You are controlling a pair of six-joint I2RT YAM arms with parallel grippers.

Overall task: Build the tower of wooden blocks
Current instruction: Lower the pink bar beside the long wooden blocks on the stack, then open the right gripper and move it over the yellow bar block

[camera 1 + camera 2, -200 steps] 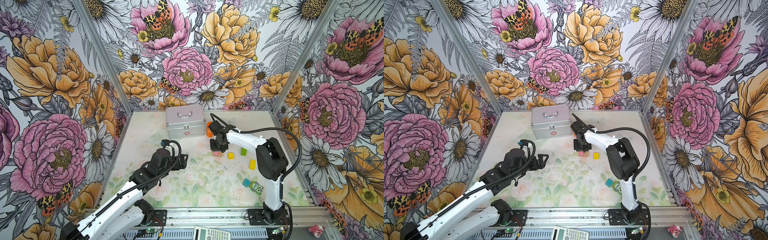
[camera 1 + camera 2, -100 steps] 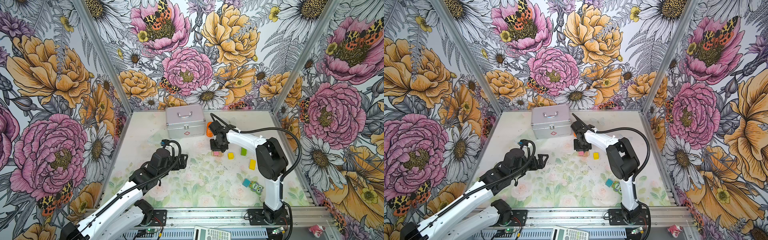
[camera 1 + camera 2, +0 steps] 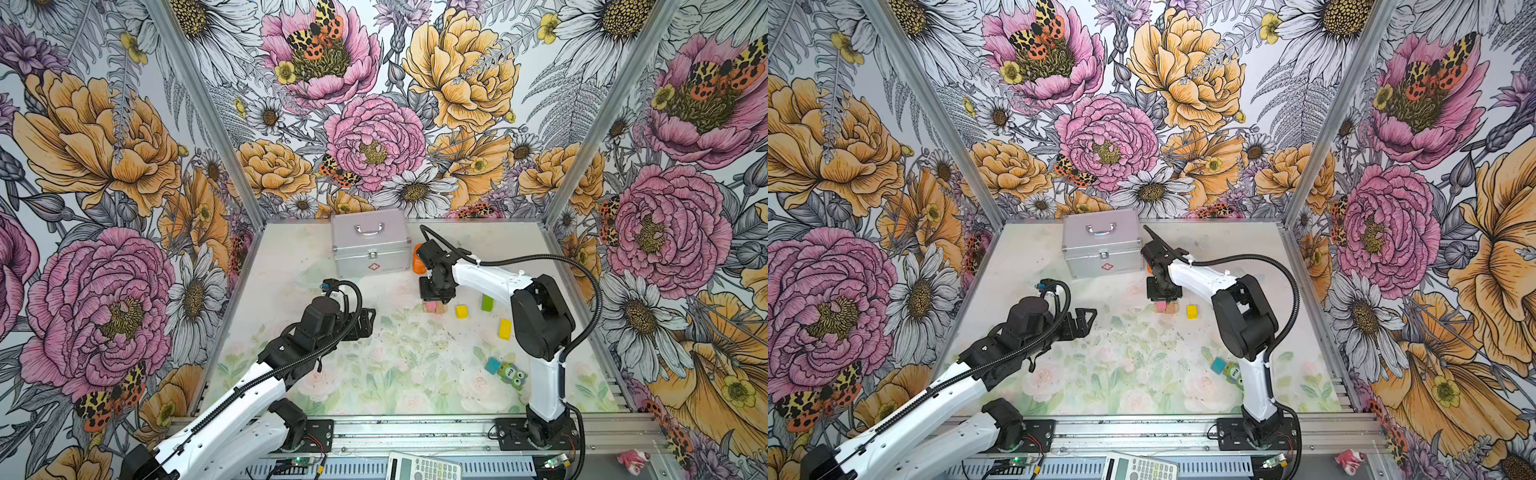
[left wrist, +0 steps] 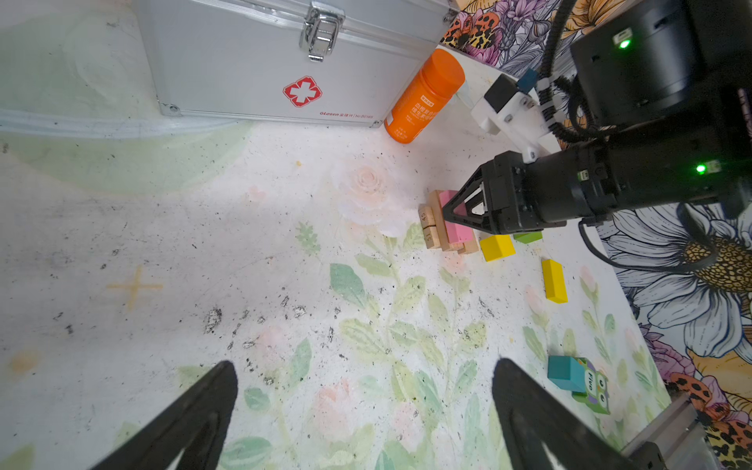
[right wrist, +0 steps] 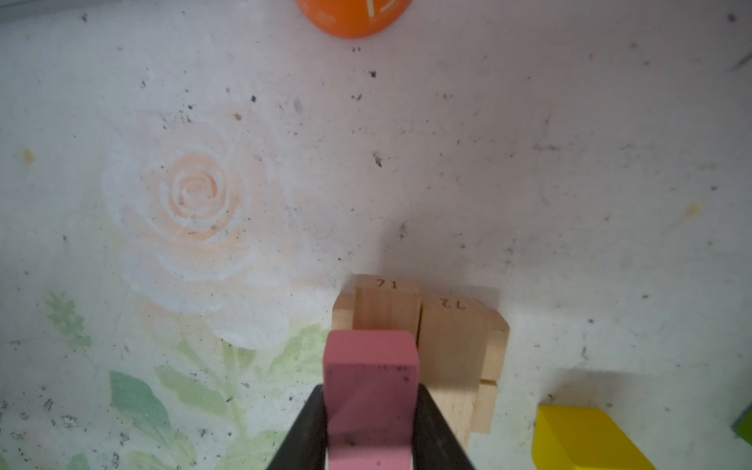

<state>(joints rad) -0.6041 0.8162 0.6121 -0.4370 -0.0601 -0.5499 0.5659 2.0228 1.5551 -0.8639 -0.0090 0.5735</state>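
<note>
Pink plank (image 5: pixel 370 390) is clamped between the black fingers (image 5: pixel 305 431) of the R gripper (image 5: pixel 370 411), one finger on each long side. The plank sits over the stack (image 4: pixel 433 228) of tan planks (image 5: pixel 451 337); resting on it or just above, can't tell. The stack has two crossed layers, w/ the top pair side by side, stamped 71 and 72.

In both top views the stack (image 3: pixel 432 307) is toward the back of the mat (image 3: pixel 395 374), in front of the orange bottle (image 3: pixel 417 259). The bottle stands just beside the metal case (image 3: pixel 370 245).

Loose blocks, all to the R of the stack:
- yellow cube (image 3: pixel 461 311): just beside it, not touching
- green bar (image 3: pixel 487 303): further R
- yellow bar (image 3: pixel 505 329): nearer the front
- teal cube (image 3: pixel 493 365): against the owl piece (image 3: pixel 513 375), near the R arm's upright

L gripper (image 4: pixel 366 366): jaws spread wide, nothing between them. It hovers over bare mat L of centre, well apart from the blocks.
</note>
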